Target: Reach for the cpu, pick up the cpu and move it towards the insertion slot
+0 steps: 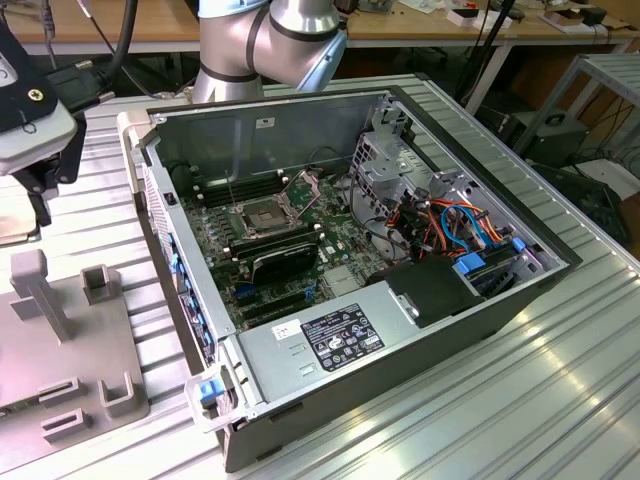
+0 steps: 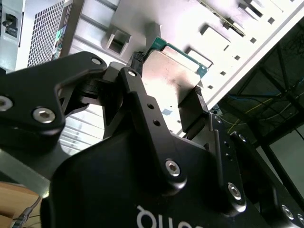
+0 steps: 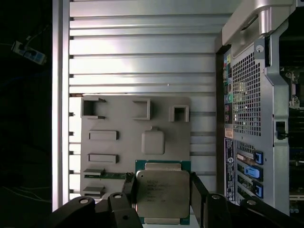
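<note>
The cpu [image 3: 163, 192], a small square chip with a dull metal face on a green edge, sits between the two black fingers [image 3: 198, 192] of my gripper [image 3: 164, 197], which is shut on it. It hangs above the grey fixture plate [image 3: 118, 123], whose square pocket [image 3: 153, 141] lies bare. In the second wrist view the cpu [image 2: 173, 71] is clamped on two sides by the gripper [image 2: 166, 84]. In the exterior view the gripper [image 1: 38, 190] is at the far left, over the plate [image 1: 60, 350]. The insertion slot [image 1: 262, 215] is on the motherboard, its hinged frame raised.
The open computer case [image 1: 400, 250] fills the middle of the ribbed aluminium table [image 1: 540, 400], with a black card [image 1: 285, 262], drive cage and cables inside. Its perforated rear wall [image 3: 247, 95] is beside the plate. Grey plastic blocks [image 1: 100, 285] stand on the plate.
</note>
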Action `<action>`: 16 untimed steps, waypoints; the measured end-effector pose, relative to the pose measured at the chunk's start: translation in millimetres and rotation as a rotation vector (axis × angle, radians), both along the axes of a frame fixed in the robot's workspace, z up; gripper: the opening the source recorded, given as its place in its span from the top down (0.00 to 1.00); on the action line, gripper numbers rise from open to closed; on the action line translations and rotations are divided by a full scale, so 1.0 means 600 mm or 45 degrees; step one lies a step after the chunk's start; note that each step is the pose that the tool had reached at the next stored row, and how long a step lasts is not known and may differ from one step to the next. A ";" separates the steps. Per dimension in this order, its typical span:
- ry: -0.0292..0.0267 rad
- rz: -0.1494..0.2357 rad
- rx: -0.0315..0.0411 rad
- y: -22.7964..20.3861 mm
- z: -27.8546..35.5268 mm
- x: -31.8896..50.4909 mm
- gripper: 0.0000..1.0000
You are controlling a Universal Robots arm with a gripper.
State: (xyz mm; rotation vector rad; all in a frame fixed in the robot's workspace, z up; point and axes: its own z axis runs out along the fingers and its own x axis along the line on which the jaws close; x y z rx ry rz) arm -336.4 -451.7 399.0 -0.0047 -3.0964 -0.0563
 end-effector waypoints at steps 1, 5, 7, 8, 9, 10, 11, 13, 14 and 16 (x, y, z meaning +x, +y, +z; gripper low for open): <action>0.0000 0.000 0.0001 0.0000 0.000 0.002 0.45; 0.0001 0.000 -0.0001 0.0000 0.000 0.004 0.45; 0.0001 0.000 -0.0001 0.0000 0.000 0.004 0.45; 0.0000 0.000 0.0000 0.0000 0.000 0.005 0.45; 0.0001 0.000 -0.0001 0.0000 0.000 0.005 0.45; 0.0000 0.000 0.0000 0.0000 0.000 0.006 0.45; 0.0001 0.000 -0.0001 0.0000 0.000 0.006 0.45; 0.0000 0.000 0.0000 0.0000 0.000 0.008 0.45; 0.0000 0.000 0.0000 0.0000 0.000 0.008 0.45; 0.0000 0.000 0.0000 0.0000 0.000 0.009 0.45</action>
